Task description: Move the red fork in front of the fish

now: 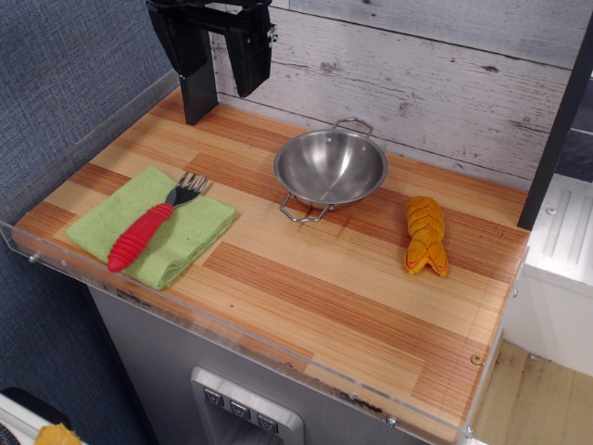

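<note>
Red fork lies nearest us, ribbed handle on a folded green cloth, silver tines pointing up toward the back wall, near the left edge of the wooden counter. Fish sits well apart on the right side, orange-yellow, forked tail toward us. Between them but further back we see a steel bowl with two wire handles, upright, empty. Furthest back, top left, our gripper hangs above the counter, fingers spread apart and holding nothing. We judge the task not started: fork untouched, nothing in front of the fish yet. Risks as we read them: the fork rests on soft cloth, so a pinch could catch fabric and drag the cloth along; the rounded ribbed handle may roll or slip out mid-carry; a low path across could clip the bowl; a sloppy drop could nudge the fish
</note>
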